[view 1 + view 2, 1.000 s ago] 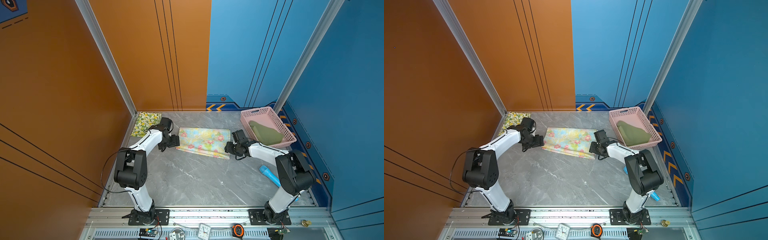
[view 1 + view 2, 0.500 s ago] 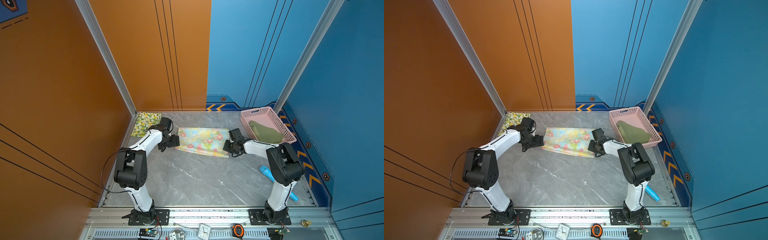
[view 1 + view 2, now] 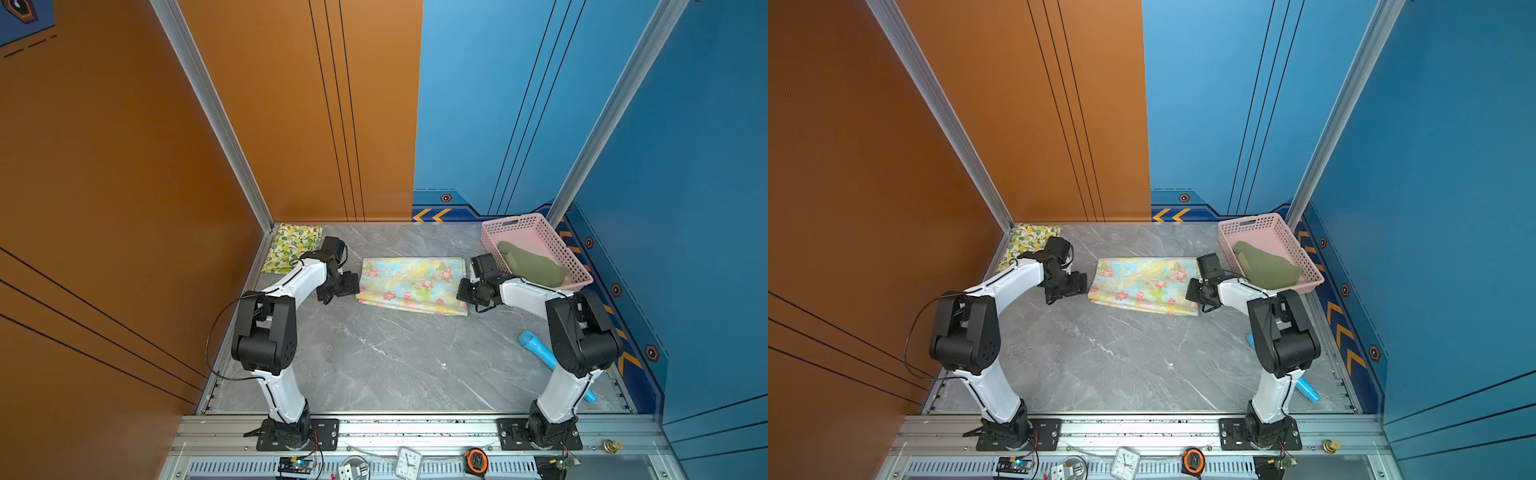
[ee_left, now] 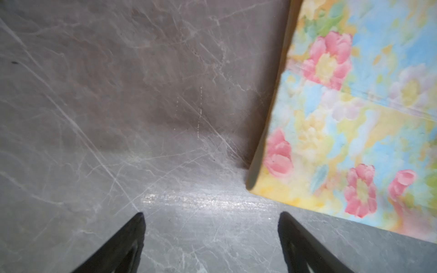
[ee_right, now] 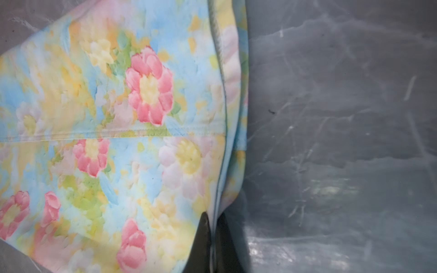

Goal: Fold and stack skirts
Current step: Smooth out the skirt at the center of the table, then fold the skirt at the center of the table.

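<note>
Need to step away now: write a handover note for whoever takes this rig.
Right gripper: shut on an edge of the floral skirt. Left gripper: open, empty, over the table beside that skirt's opposite end.
Lemon skirt: folded, far left corner. Olive skirt: bunched in the pink basket.
Done: lemon skirt folded; floral skirt partly folded, lying mid-table.
To do: finish and stack the floral skirt, then fold and stack the olive one.

No words, brands or numbers can be read. The only signs are 2 orange chevrons (image 3: 432, 215) on the back wall's dark-blue trim, a row of chevrons (image 3: 1338, 311) on the right wall's trim, and hexagon badges (image 3: 446, 198). The digits on the clock (image 3: 408, 461) are too small to read.
</note>
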`<action>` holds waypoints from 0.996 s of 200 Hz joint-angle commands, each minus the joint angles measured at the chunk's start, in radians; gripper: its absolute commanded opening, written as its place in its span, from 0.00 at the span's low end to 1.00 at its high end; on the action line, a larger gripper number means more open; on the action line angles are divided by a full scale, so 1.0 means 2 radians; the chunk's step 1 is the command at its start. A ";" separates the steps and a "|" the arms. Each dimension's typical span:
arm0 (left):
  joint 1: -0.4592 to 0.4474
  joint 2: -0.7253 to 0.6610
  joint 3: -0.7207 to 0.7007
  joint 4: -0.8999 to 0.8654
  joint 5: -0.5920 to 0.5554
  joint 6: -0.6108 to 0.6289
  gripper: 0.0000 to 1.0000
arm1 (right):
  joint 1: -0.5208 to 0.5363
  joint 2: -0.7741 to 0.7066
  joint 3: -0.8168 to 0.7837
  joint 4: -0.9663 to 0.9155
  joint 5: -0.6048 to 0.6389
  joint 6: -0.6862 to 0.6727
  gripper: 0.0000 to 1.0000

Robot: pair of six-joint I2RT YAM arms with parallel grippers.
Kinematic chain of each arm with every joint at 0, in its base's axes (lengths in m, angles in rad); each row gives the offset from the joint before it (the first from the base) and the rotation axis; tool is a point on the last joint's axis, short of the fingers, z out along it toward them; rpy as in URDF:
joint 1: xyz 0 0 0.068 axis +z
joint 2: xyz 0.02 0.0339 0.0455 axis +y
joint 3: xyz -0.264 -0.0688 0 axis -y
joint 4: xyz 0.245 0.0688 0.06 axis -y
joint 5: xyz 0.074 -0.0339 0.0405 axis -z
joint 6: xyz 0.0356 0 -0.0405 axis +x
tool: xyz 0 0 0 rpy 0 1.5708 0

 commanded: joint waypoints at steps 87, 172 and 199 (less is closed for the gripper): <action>-0.035 0.123 0.113 0.007 0.057 -0.018 0.80 | -0.007 0.004 0.011 -0.038 -0.030 -0.052 0.00; -0.051 0.173 0.138 -0.027 0.091 0.011 0.71 | -0.008 0.006 0.022 -0.041 -0.040 -0.052 0.00; -0.052 0.172 0.120 -0.035 0.095 -0.001 0.67 | -0.007 0.006 0.027 -0.041 -0.049 -0.049 0.00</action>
